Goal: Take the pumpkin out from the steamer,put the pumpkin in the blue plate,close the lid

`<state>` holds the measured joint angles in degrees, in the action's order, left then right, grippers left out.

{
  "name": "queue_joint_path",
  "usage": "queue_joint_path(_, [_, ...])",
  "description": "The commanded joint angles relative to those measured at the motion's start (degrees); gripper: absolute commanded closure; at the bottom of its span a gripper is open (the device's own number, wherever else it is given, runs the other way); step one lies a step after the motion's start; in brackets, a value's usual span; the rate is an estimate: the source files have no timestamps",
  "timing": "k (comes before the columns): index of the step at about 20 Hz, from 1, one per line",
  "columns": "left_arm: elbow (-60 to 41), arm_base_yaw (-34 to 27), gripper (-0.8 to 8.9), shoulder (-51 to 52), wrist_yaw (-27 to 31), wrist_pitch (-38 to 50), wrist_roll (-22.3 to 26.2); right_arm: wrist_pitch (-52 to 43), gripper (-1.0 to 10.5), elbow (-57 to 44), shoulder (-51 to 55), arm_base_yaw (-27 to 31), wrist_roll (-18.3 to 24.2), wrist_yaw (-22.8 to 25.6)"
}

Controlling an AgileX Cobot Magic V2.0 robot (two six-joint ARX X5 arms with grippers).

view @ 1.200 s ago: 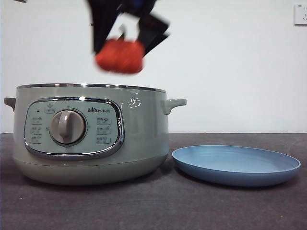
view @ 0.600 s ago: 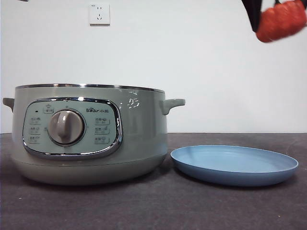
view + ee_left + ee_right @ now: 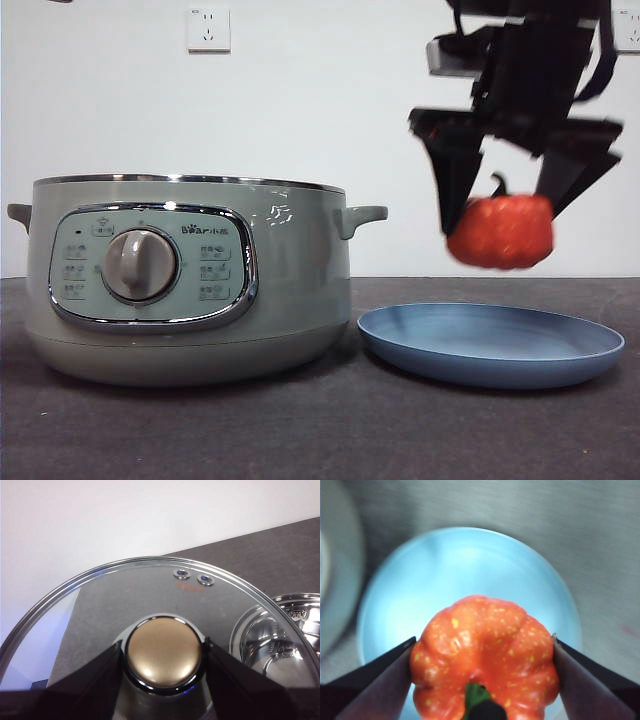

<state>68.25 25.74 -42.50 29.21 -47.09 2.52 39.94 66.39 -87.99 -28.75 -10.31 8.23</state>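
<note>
Holding the pumpkin in the air above the blue plate, our right end effector has its two black jaws pinching the fruit by its flanks, one on each side of the widest part, with the dark green stem rising between them. The right wrist view shows the same grasp from above: the pumpkin sits squarely between the jaws and the blue plate lies directly beneath it. It is not yet touching the plate.

We judge the pumpkin to be light and fairly stiff, a toy with a ribbed, speckled skin that gives the jaws some purchase. The rounded sides could let it roll or slip if the squeeze slackens early, so the flank grasp at the widest part looks like the right one; the stem is too thin and curved to trust. The plate is shallow, so we would want the pumpkin set down low and near the middle before letting go, or it may tip over the rim.

Our left end effector is closed on the knob of the lid, holding it clear of the steamer, which stands open on the counter just beside the plate. The glass lid is the fragile and heavier piece, with a slick steel rim; the knob is the only sound place to hold it, and we should lower it level onto the pot.
</note>
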Motion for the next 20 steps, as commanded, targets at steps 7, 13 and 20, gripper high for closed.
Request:
queue_joint_path(7, [0.48, -0.02, 8.27, 0.63, 0.33, 3.43, 0.28, -5.14, 9.6, -3.02, -8.48, -0.09, 1.81, -0.90])
queue_joint_path(13, [0.48, -0.02, 8.27, 0.63, 0.33, 3.96, 0.31, -4.92, 9.4, -3.02, -9.86, -0.09, 1.84, -0.92])
queue_joint_path(20, [0.48, -0.02, 8.27, 0.63, 0.33, 4.00, 0.31, -4.74, 5.3, -3.02, -9.86, -0.09, 2.23, -4.48])
